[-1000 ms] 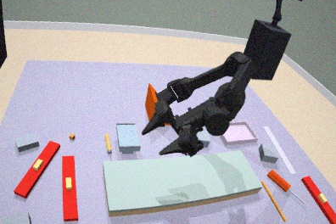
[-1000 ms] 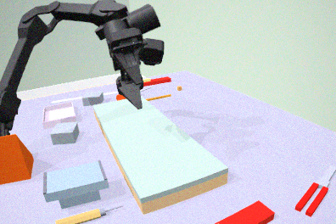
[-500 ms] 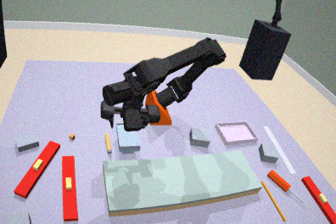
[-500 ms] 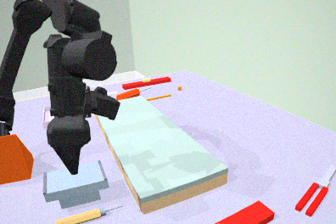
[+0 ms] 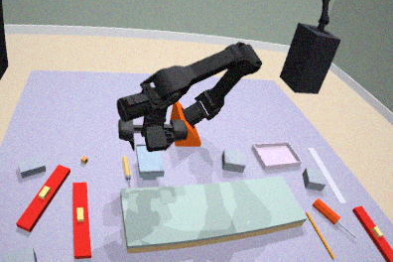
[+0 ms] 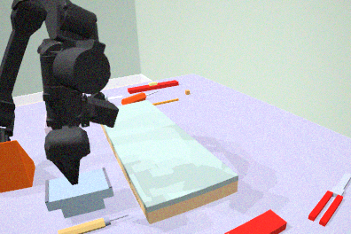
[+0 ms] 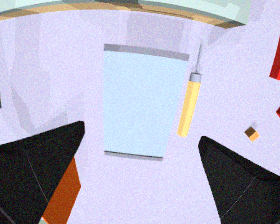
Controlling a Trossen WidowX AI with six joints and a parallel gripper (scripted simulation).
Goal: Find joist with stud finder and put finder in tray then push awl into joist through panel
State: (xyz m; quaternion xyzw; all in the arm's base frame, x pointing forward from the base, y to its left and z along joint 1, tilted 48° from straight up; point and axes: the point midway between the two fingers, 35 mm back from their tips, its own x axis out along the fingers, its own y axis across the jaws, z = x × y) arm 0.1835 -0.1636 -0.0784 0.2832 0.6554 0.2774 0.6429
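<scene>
The stud finder (image 5: 150,161) (image 6: 94,183) (image 7: 142,100) is a pale blue block with a wide top, standing between the orange arm base and the floor panel (image 5: 213,209) (image 6: 164,147) (image 7: 220,9). The panel is a long pale green slab with a wooden edge; no joist shows. The awl (image 5: 126,168) (image 6: 84,225) (image 7: 189,107), yellow-handled with a thin spike, lies beside the stud finder. My gripper (image 5: 155,144) (image 7: 143,134) is wide open and empty, pointing down above the stud finder, which shows ahead between the fingertips in the wrist view. The pink tray (image 5: 283,166) holds nothing.
Grey blocks (image 5: 233,161) (image 5: 315,180) stand near the tray. An orange screwdriver (image 5: 326,210) (image 6: 134,98) and a pencil (image 5: 320,235) (image 6: 166,102) lie beyond the panel's far end. Red levels (image 5: 80,234) (image 5: 30,211) and a small orange cube (image 5: 84,160) (image 7: 252,133) lie past the awl.
</scene>
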